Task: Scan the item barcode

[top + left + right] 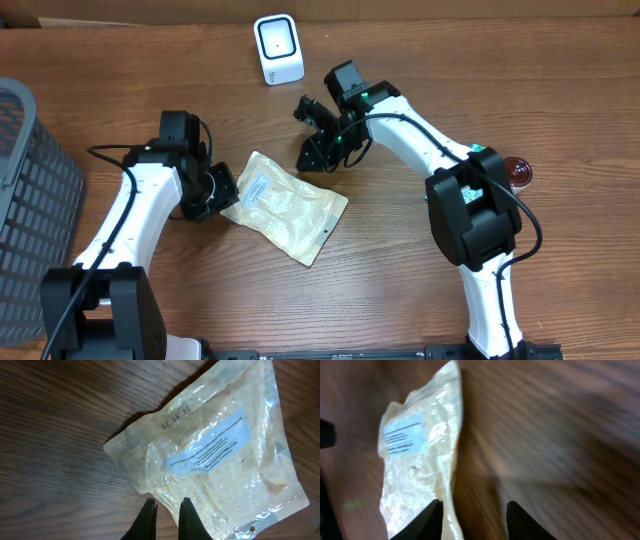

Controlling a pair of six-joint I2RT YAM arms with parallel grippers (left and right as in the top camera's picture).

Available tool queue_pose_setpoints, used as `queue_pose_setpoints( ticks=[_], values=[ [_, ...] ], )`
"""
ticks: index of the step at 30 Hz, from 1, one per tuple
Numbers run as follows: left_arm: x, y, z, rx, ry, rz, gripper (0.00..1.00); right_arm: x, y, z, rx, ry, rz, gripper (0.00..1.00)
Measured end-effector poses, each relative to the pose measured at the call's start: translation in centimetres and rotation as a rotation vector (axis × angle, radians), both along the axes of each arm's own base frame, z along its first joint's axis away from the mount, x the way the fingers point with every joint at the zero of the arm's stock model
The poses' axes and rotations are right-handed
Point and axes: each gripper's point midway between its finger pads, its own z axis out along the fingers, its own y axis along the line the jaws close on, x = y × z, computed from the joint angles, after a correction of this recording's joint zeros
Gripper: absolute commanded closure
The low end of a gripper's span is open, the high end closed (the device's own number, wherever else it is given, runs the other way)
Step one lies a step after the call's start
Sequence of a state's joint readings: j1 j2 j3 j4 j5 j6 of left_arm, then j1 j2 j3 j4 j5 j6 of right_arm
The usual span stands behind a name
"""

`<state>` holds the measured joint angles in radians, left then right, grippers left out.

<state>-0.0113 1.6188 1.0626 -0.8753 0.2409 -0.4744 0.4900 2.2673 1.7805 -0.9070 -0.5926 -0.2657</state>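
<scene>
Here, left end effector [166,504] shut and empty above pouch [220,460] edge, right end effector [474,504] open beside far edge

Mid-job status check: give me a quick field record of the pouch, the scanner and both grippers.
pouch: lying flat on the table, label side up
scanner: standing apart from the pouch, beyond it
left gripper: shut above the pouch's edge, holding nothing
right gripper: open, holding nothing, beside the pouch's other side
scan: not yet done
</scene>
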Motion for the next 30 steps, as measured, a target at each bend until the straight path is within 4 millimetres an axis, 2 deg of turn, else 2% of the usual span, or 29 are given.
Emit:
queue_pose_setpoints(
  ticks=[6,10,16,17,21,22,30],
  values=[
    [-0.6,-0.3,-1.6,-0.023,0.007,0.030,0.96,-1.8,1.4,-0.7,0.015,0.029,0.065,0.53],
    [-1.1,-0.4,-2.8,-0.031,0.012,0.053,0.96,-2.9,1.9,-1.1,0.009,0.043,0.095,0.47],
    [-1.8,-0.5,-4.2,-0.046,0.018,0.086,0.96,-4.2,2.5,-2.0,0.007,0.050,0.122,0.43],
    [-1.8,-0.6,-4.3,-0.049,0.016,0.090,0.96,-4.3,2.6,-2.1,0.005,0.051,0.124,0.41],
    [-1.9,-0.6,-4.7,-0.052,0.014,0.101,0.95,-3.9,3.4,-2.6,-0.002,0.028,0.095,0.42],
    [-1.9,-0.6,-4.7,-0.054,0.013,0.102,0.96,-3.8,3.5,-2.8,-0.009,0.024,0.078,0.43],
    [-1.6,-1.1,-4.9,-0.082,0.010,0.107,0.96,-4.5,4.4,-3.1,-0.015,0.078,0.018,0.84]
  ],
)
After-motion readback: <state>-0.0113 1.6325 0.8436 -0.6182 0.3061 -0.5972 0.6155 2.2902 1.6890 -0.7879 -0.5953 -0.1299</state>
